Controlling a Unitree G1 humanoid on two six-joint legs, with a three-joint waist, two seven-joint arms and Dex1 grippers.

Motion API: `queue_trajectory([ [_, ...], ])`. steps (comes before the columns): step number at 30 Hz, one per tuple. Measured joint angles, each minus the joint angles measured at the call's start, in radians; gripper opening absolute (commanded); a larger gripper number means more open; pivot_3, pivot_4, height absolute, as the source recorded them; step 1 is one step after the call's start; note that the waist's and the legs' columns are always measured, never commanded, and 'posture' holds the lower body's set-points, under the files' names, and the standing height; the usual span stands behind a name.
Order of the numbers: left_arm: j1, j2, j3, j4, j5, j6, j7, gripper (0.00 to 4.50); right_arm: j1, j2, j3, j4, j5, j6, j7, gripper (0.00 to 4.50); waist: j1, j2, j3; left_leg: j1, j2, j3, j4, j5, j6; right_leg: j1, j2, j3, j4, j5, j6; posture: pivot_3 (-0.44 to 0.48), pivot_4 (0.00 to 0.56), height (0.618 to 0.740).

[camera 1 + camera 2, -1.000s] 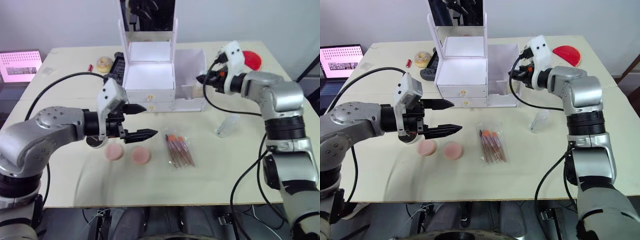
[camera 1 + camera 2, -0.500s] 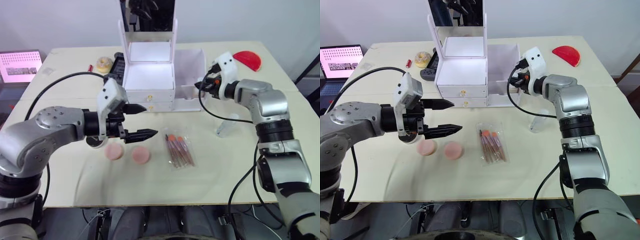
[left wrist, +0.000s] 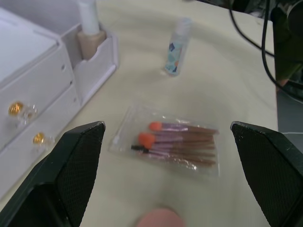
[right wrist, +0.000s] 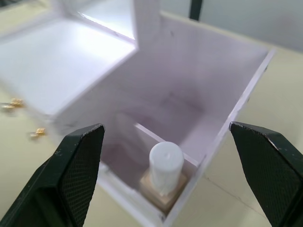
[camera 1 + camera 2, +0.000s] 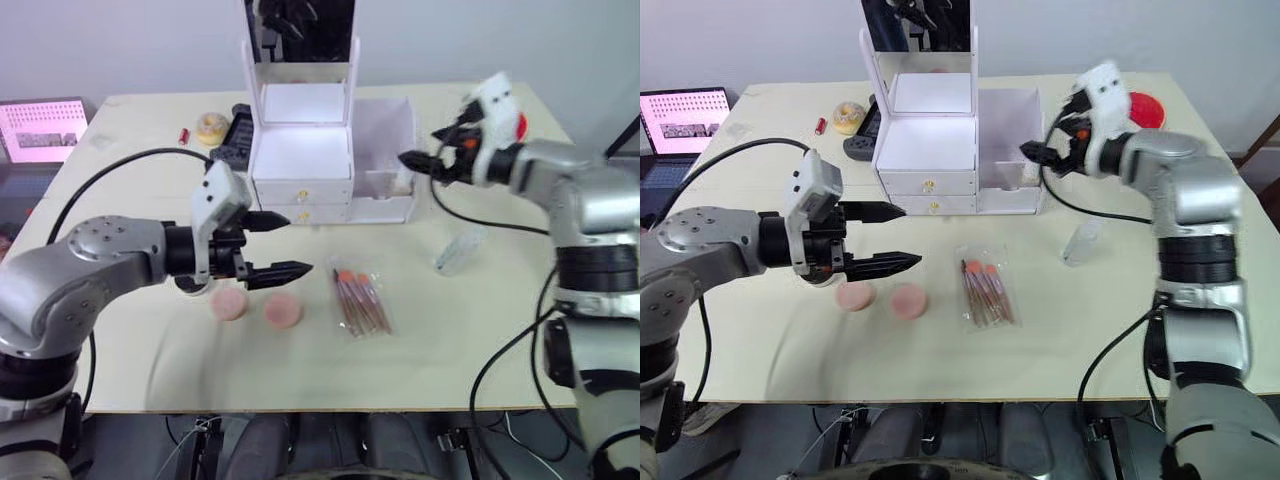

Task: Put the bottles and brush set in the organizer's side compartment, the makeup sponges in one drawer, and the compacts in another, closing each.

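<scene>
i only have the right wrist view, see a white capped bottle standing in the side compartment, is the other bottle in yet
Observer: No, the clear bottle stands on the table, off the organizer.
Operator: where's the brush set
Observer: The brush set lies on the table in front of the drawers, in its clear packet.
Operator: is the left tool holding anything
Observer: No, the left tool is open and empty, above the two pink sponges.

Cream tabletop fills mid-frame; plain pale wall along top; laptop with pink screen at upper left.
</scene>
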Motion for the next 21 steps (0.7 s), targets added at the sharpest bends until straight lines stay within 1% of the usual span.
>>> queue_trajectory([
  [2,0.065,0.035,0.059,0.016,0.001,-0.036,-0.047,4.50,0.092,-0.060,-0.071,-0.056,0.036,-0.028,0.056,4.46,0.000,0.000,0.000,0.000,0.000,0.001,0.000,0.000,0.001,0.001,0.000,0.000,-0.001,0.000,0.000,0.000,0.150,0.740],
  [3,0.116,0.050,0.103,0.029,0.001,-0.056,-0.075,4.50,0.165,-0.096,-0.112,-0.075,0.045,-0.073,0.099,4.46,0.000,0.000,0.000,0.001,0.000,0.001,-0.001,-0.001,0.001,0.001,0.000,0.000,-0.001,0.000,0.000,0.000,0.150,0.740],
  [4,0.181,0.067,0.149,0.054,0.005,-0.075,-0.105,4.50,0.253,-0.133,-0.159,-0.074,0.048,-0.129,0.144,4.46,0.000,0.000,0.000,0.001,0.000,0.002,-0.001,-0.001,0.002,0.001,0.000,0.000,-0.002,0.000,0.000,0.000,0.150,0.740],
  [5,0.224,0.077,0.177,0.079,0.020,-0.085,-0.121,4.50,0.303,-0.150,-0.190,-0.059,0.044,-0.158,0.168,4.46,0.000,0.000,0.000,0.001,0.000,0.002,-0.001,-0.001,0.002,0.001,-0.001,0.000,-0.001,0.000,0.000,0.000,0.150,0.740],
  [6,0.281,0.089,0.212,0.108,0.046,-0.123,-0.148,4.50,0.373,-0.170,-0.226,-0.048,0.043,-0.210,0.200,4.46,-0.004,0.000,0.000,0.001,0.000,0.004,-0.001,-0.001,0.002,0.000,-0.001,0.001,-0.001,0.000,0.000,0.000,0.150,0.740],
  [7,0.311,0.097,0.231,0.127,0.064,-0.139,-0.161,4.50,0.405,-0.178,-0.246,-0.037,0.042,-0.227,0.214,4.46,-0.006,0.000,0.000,0.002,0.001,0.005,-0.001,-0.001,0.002,0.001,-0.001,0.003,-0.001,0.000,0.000,0.000,0.150,0.740],
  [10,0.465,0.139,0.317,0.253,0.176,-0.288,-0.251,4.50,0.541,-0.219,-0.315,0.012,0.029,-0.340,0.257,4.46,-0.007,0.001,0.000,0.005,0.003,0.008,-0.001,-0.001,0.002,0.002,-0.001,0.006,-0.001,-0.001,-0.002,0.000,0.150,0.740],
  [13,0.542,0.145,0.421,0.445,0.257,-0.381,-0.281,4.50,0.637,-0.225,-0.374,0.082,0.013,-0.431,0.273,4.46,-0.004,0.001,0.000,0.005,0.003,0.008,0.000,-0.001,0.002,0.002,-0.001,0.006,-0.001,-0.002,-0.004,0.000,0.150,0.740],
  [15,0.571,0.152,0.483,0.552,0.294,-0.433,-0.291,4.50,0.677,-0.225,-0.405,0.128,0.009,-0.475,0.281,4.46,-0.002,0.001,0.000,0.004,0.003,0.008,-0.001,-0.001,0.002,0.002,-0.002,0.007,-0.003,-0.002,-0.004,0.000,0.150,0.740],
  [19,0.669,0.153,0.627,0.767,0.334,-0.536,-0.341,4.50,0.763,-0.226,-0.460,0.187,0.007,-0.548,0.302,4.46,-0.005,0.001,0.000,0.004,0.003,0.008,-0.002,-0.002,0.003,0.001,-0.002,0.007,-0.004,-0.002,-0.002,0.000,0.150,0.740],
  [21,0.694,0.153,0.659,0.838,0.349,-0.566,-0.364,4.50,0.782,-0.225,-0.462,0.202,0.003,-0.571,0.312,4.46,-0.003,0.001,0.000,0.004,0.003,0.008,-0.001,-0.002,0.003,0.001,-0.003,0.008,-0.004,-0.002,-0.004,0.000,0.150,0.740],
])
